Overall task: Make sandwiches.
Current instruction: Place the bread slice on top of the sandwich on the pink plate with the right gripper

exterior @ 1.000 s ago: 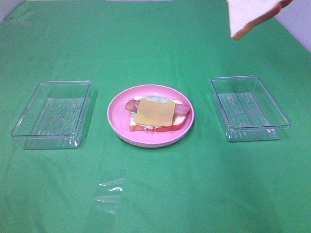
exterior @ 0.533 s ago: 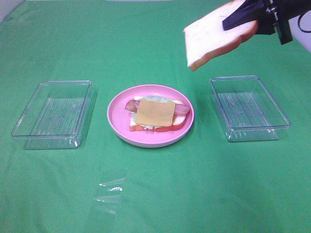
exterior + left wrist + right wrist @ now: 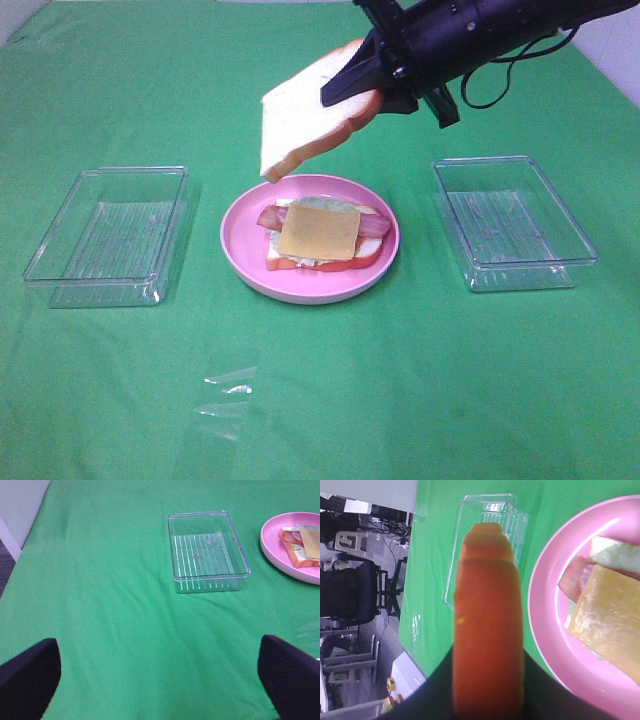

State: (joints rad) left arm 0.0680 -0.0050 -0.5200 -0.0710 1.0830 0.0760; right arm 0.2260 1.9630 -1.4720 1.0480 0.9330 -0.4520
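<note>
Topping the stack is the step you have in hand: your right jaws [image 3: 352,88] are clamped on the crust edge of the top bread slice [image 3: 300,115], which hangs tilted in the air, its free corner drooping toward the pink plate [image 3: 240,250]. Directly under that low corner, and apart from it, lies the open sandwich [image 3: 320,235]: a bottom slice, lettuce, bacon strips and a square cheese slice [image 3: 318,232] on top, all resting on the plate.

From the right wrist view you see the orange crust [image 3: 487,625] running straight out from the jaws, with the cheese off to one side of it, so the slice does not look centred over the stack yet. I judge the next move calls for carrying the slice a little nearer to you, levelling it so it comes down flat, lowering it onto the cheese and only then letting go. Dropped while tilted, it may slide off or drag the cheese askew.

Farther out, a clear tray [image 3: 512,222] sits on the tabletop [image 3: 400,400] below the forearm side of the right jaws, and a second clear tray [image 3: 110,235] sits beyond the plate. Neither blocks the descent. Your left jaws [image 3: 160,680] stand wide apart and hold nothing, well away from the plate.
</note>
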